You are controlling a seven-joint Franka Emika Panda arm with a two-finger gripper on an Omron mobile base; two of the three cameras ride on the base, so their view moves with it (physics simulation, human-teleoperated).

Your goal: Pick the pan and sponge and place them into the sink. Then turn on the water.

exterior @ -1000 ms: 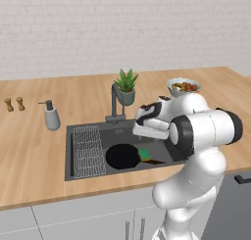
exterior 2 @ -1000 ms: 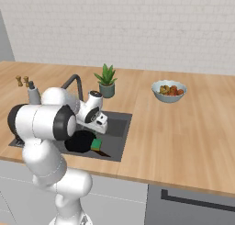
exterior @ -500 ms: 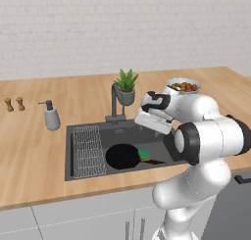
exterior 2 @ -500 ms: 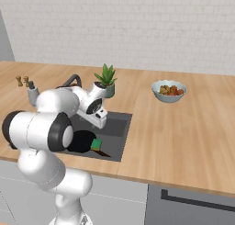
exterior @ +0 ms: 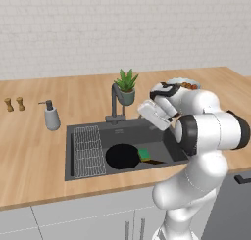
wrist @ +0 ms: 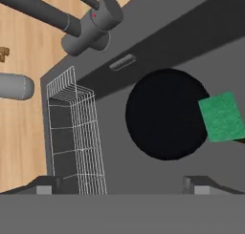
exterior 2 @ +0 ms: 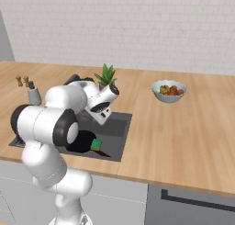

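The black pan lies flat in the sink, and the green sponge rests at its right edge by the handle. In the hand view the pan is straight below and the sponge lies to its right. My gripper is open and holds nothing. It hangs above the sink's right half, just right of the faucet. No water shows under the faucet. From the right, the gripper is over the pan and sponge.
A wire rack fills the sink's left part. A grey soap dispenser and two small shakers stand on the counter at left. A potted plant sits behind the faucet, a bowl of fruit farther right.
The hand has risen a little over the sink and my elbow has swung out to the right. Pan and sponge have not moved. The jaws stay open.
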